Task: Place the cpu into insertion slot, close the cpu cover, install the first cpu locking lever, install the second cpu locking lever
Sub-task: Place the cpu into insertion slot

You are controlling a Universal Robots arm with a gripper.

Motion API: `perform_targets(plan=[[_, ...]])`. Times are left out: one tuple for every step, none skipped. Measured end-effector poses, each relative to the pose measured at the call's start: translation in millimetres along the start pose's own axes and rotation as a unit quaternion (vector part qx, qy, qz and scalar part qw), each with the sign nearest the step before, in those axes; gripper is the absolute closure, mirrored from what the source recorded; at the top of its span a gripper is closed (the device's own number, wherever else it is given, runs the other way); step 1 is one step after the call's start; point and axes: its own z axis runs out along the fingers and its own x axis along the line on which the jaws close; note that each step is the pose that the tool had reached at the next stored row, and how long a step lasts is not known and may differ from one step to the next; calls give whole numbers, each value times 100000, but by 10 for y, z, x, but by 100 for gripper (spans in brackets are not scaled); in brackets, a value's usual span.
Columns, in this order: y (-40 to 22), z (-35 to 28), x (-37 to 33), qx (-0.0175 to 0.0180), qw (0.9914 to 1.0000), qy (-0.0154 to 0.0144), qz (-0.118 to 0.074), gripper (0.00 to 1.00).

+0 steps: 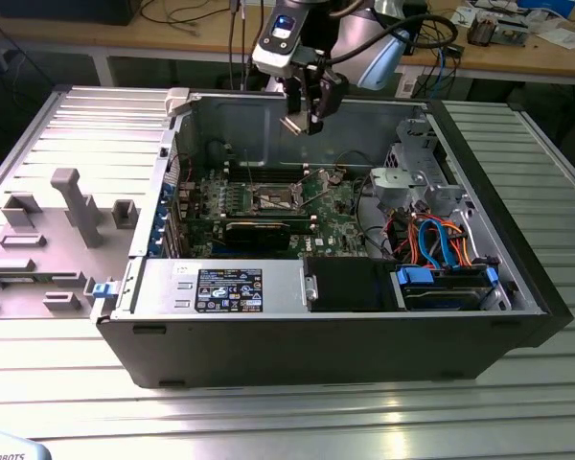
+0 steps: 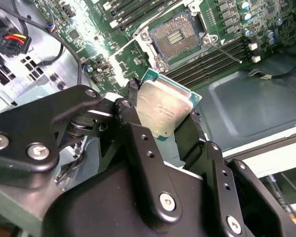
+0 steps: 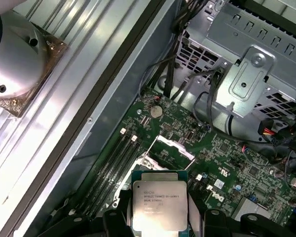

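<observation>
My gripper [image 1: 305, 120] hangs above the open computer case, shut on the cpu [image 2: 163, 109], a flat square chip with a silver-grey top and green edge. The black fingers [image 2: 133, 96] press on two opposite sides of the chip, as both wrist views show; the cpu [image 3: 159, 202] is level between them. Below on the green motherboard lies the insertion slot [image 2: 176, 35], a dark square socket with a silvery rim, uncovered with its contacts showing. The slot [image 1: 273, 198] sits below and slightly toward the exterior view's left of the gripper. The cpu cover [image 3: 173, 146] stands tilted up at the socket's edge.
Long memory slots [image 2: 212, 61] flank the socket, with a thin lever wire [image 2: 230, 54] lying across them. A black expansion card [image 1: 259, 230] lies nearer the case front. A metal drive cage [image 1: 412, 177] and orange and blue cables [image 1: 441, 244] stand toward the exterior view's right. A grey fixture tray [image 1: 48, 244] lies outside the case.
</observation>
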Motion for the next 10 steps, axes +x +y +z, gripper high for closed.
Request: perform_targets(plan=[[0, 3, 0, -20, 99995, -85, 988, 46], [-1, 7, 0, -58, 99947, -288, 3241, 46], [-1, 9, 0, -72, 99923, -351, 3898, 46], [-1, 11, 0, -86, 99898, -398, 4502, 46], [-1, 13, 0, -111, 99819, -534, 5986, 46], [-2, 16, 0, -143, 99711, -674, 7570, 46], [-2, 17, 0, -156, 99653, -739, 8290, 46], [-2, 18, 0, -170, 99584, -809, 9076, 46], [-2, 20, 0, -185, 99517, -872, 9773, 46], [-2, 21, 0, -204, 99426, -951, 10650, 46]])
